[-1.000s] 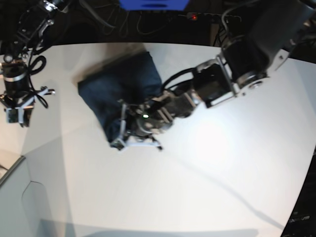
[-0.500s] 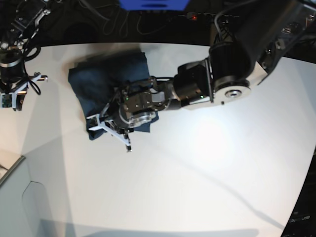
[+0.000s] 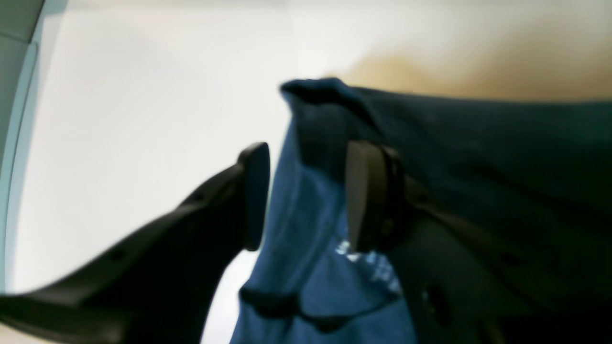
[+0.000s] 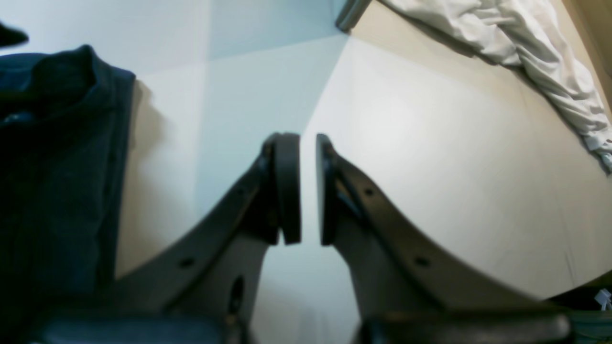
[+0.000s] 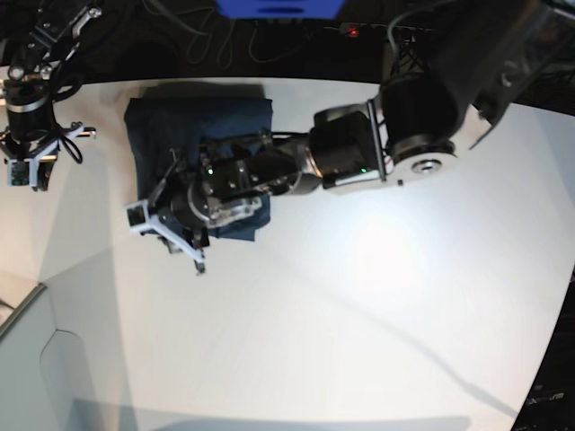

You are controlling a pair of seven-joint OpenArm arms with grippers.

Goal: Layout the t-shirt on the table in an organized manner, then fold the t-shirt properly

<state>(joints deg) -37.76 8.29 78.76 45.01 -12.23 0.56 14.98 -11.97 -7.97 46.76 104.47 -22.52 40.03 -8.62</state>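
The dark navy t-shirt (image 5: 193,126) lies folded into a compact block at the back left of the white table (image 5: 359,314). My left gripper (image 5: 168,241) hangs over the shirt's front-left edge. In the left wrist view its jaws stand apart, and nothing is between the fingers of the left gripper (image 3: 308,196); the t-shirt lies on the table below them. My right gripper (image 5: 25,171) hovers left of the shirt, off the cloth. In its wrist view the right gripper (image 4: 308,191) is shut with nothing in it, and the t-shirt (image 4: 57,167) lies to its left.
A crumpled white cloth (image 4: 526,48) lies beyond the table's edge in the right wrist view. Cables and a blue object (image 5: 278,7) sit behind the table's back edge. A grey panel (image 5: 27,368) borders the table at the lower left.
My left arm has swept left and back across the shirt, and its jaws have opened. The shirt now lies further back-left and squarer. The right gripper has shifted slightly back.
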